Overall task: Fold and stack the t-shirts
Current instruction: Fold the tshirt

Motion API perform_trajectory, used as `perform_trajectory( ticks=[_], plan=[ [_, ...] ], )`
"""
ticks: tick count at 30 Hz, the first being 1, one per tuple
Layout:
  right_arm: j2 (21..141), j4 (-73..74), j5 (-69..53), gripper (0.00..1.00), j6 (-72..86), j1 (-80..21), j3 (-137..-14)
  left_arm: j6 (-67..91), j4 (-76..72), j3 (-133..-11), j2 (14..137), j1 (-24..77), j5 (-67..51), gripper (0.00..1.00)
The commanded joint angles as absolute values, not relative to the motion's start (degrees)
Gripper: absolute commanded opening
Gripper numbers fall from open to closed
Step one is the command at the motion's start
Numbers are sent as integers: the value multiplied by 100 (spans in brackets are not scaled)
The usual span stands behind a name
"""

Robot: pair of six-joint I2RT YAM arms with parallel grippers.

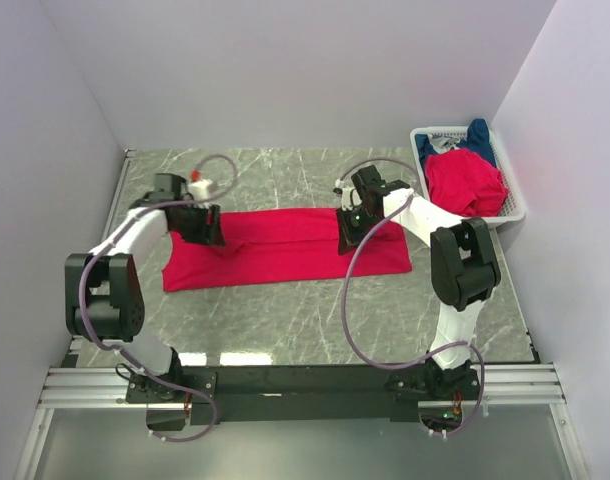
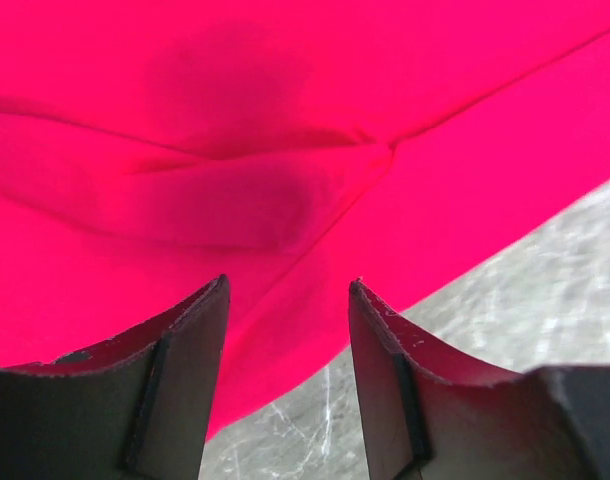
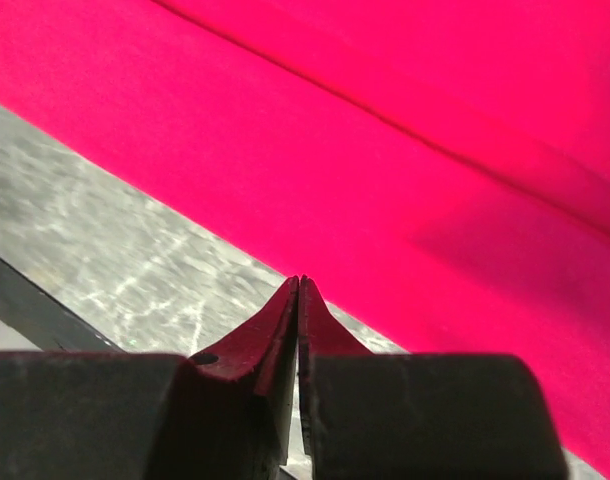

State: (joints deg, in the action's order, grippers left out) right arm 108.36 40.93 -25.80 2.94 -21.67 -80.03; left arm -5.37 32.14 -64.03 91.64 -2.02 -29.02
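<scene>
A bright red t-shirt lies as a long, flat folded band across the middle of the marble table. My left gripper is over its left part. In the left wrist view this gripper is open and empty just above the shirt's near edge, where the cloth is creased. My right gripper is over the band's right part. In the right wrist view this gripper is shut with nothing seen between the fingers, its tips at the shirt's edge. Another red t-shirt and a dark blue one lie in the basket.
A white mesh basket stands at the back right against the wall. White walls close the table on the left, back and right. Bare marble runs between the shirt and the arm bases. A cable loops over each arm.
</scene>
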Motion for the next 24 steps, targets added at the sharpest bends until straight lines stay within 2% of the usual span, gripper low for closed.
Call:
perform_trajectory(
  ticks=[1,3,10,24],
  plan=[
    [10925,4342,-2365,8,44,-2136,-7902,-694,2919,-6337,9175,438,-1584,56],
    [10934,4333,-2329,8,-104,-2101,-7840,-651,2857,-6346,9298,780,-1005,54],
    [10986,4272,-2259,7,-158,-1960,-7699,-756,2725,-6346,9606,1300,-159,48],
    [11162,4280,-2215,7,-220,-1784,-7682,-914,2541,-6346,9967,1933,781,55]
  ],
)
